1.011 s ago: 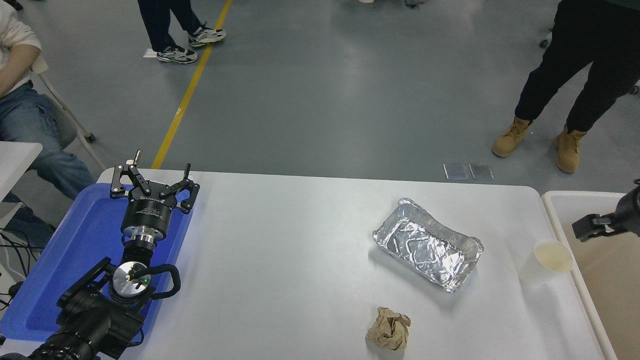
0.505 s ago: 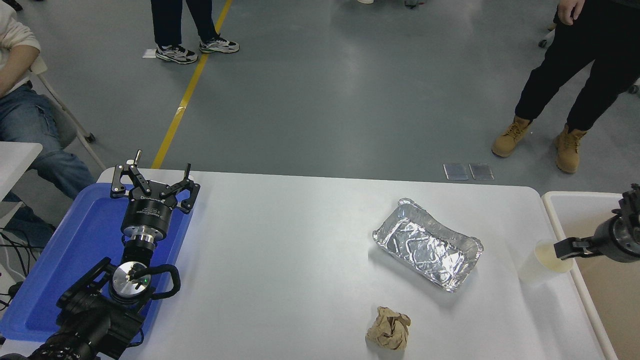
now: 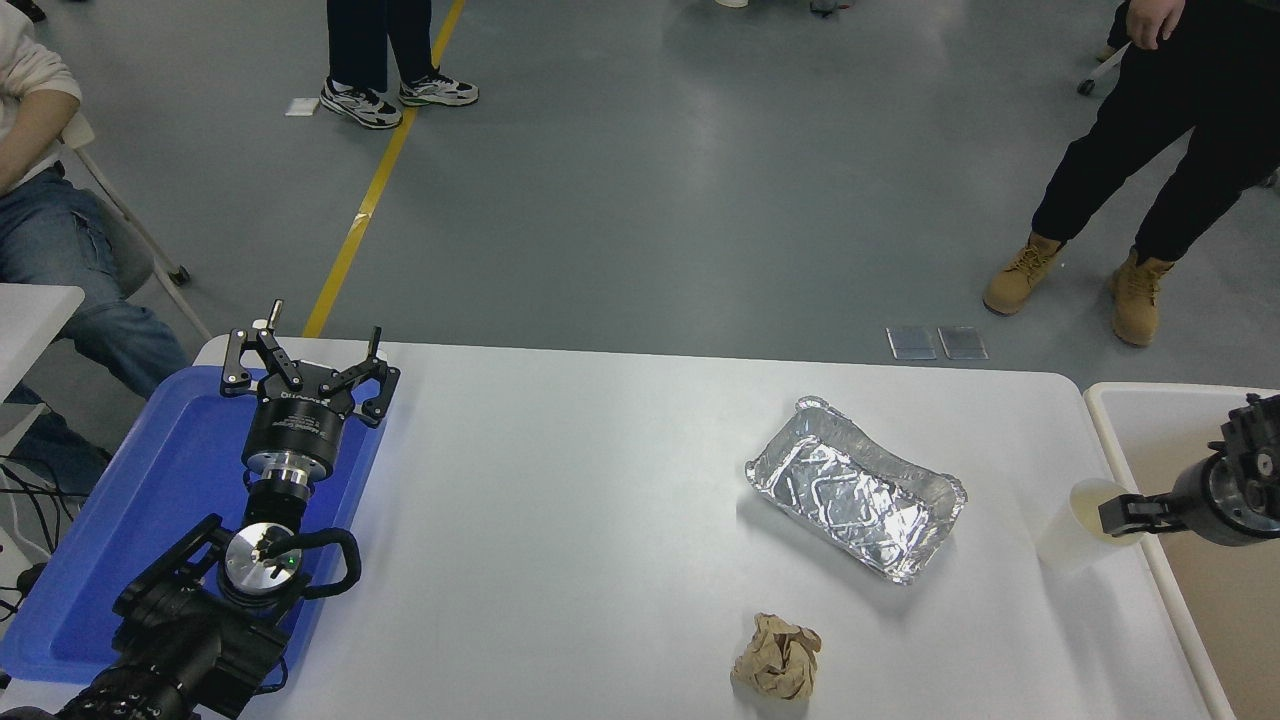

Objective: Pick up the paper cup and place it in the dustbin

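Observation:
The paper cup (image 3: 1068, 530) stands upright near the table's right edge, white with a cream inside. The dustbin (image 3: 1103, 405), with beige walls and an off-white rim, stands just right of the table. My right gripper (image 3: 1168, 468) comes in from the right edge over the dustbin's rim. It is open, and one finger (image 3: 1128, 512) lies across the right side of the cup's mouth. The other finger is hidden beneath the gripper's body. The cup is not gripped. My left gripper (image 3: 305, 352) is parked open over the blue tray at the lower left.
A silver foil tray (image 3: 855, 500) lies left of the cup. A crumpled brown paper ball (image 3: 779, 656) lies near the front edge. A blue tray (image 3: 150, 500) is at the left. People stand beyond the table, and one sits at the far left.
My right gripper has swung down and left from over the dustbin until one finger reaches the cup's mouth. The cup has not moved. People in the background have shifted.

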### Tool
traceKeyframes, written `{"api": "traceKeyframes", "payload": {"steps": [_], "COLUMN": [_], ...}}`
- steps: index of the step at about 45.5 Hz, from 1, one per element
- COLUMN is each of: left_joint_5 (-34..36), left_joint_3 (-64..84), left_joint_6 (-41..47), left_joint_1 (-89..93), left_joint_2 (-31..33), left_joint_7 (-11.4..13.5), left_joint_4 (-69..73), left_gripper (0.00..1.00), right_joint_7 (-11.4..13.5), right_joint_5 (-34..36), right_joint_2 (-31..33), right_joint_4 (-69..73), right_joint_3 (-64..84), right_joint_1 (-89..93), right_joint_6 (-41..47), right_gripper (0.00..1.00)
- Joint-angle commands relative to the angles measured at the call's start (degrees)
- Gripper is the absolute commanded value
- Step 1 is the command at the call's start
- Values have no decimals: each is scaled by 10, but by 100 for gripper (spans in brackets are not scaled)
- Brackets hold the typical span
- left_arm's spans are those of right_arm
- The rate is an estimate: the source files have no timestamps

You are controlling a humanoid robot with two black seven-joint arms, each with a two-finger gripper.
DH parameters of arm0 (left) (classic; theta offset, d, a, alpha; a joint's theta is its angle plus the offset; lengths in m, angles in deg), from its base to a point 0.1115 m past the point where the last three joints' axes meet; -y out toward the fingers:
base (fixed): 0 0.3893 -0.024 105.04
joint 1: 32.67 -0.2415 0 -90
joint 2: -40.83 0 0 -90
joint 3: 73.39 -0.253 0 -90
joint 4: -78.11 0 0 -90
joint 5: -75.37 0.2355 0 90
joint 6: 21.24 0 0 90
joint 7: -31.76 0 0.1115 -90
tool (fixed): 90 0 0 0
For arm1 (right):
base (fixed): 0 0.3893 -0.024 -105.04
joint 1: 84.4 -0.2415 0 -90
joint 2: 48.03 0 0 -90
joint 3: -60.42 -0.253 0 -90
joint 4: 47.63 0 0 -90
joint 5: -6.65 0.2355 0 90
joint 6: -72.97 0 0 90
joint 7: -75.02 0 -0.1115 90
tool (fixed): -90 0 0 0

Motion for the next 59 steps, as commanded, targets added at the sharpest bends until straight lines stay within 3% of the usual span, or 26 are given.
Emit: {"api": "traceKeyframes", "payload": {"steps": [1,3,5,6,43,59], "left_joint_5": [0,0,0,0,0,1], "left_joint_3": [0,0,0,0,0,0], "left_joint_6": [0,0,0,0,0,0], "left_joint_1": [0,0,0,0,0,1], "left_joint_2": [0,0,0,0,0,0], "left_joint_7": [0,0,0,0,0,-2], "left_joint_4": [0,0,0,0,0,-1], "left_gripper": [100,100,100,100,100,100], "right_joint_7": [-1,-1,-1,-1,-8,-10], "right_joint_5": [0,1,1,1,3,3], "right_joint_2": [-4,-4,-4,-4,5,92], "right_joint_4": [-3,-1,-1,-1,11,102], "right_joint_3": [-4,-4,-4,-4,-7,40], "right_joint_1": [6,5,6,6,-10,-174], "right_joint_6": [-3,-2,-2,-2,4,71], "right_gripper": [43,32,4,0,0,0]}}
